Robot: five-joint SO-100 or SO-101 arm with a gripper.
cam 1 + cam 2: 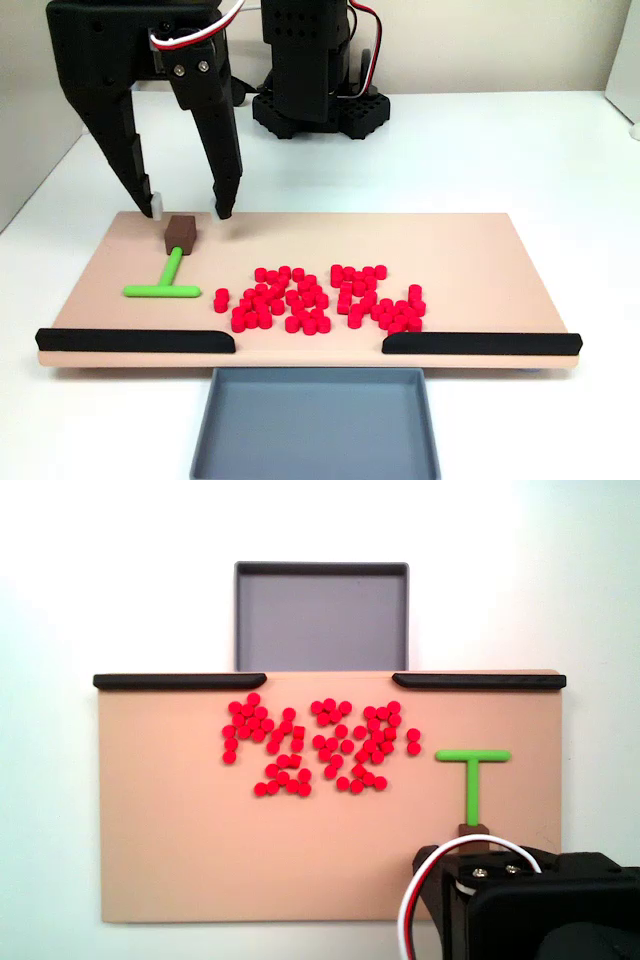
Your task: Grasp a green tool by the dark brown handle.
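Hand (190, 211) open, fingertips straddling dark brown handle (180, 234) of green tool (164, 284) at far left of tan board (450, 250) in a fixed view; risk: off-centre closing could nudge cube, pivoting tool away.

Matte black plastic arm (300, 50) with red-and-white cables, silver screws, and long tapered tool (190, 208) fingers.

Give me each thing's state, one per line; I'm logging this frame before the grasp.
Gripper: open, jaws straddling the handle, not yet closed on it.
Handle: on the board, ungrasped, capping the stem.
Green tool: lying flat on the board, crossbar toward the strips.
Red cylinders: loosely clustered on the board.
Tray: empty.
Black strips: along the board's edge, gap between them.
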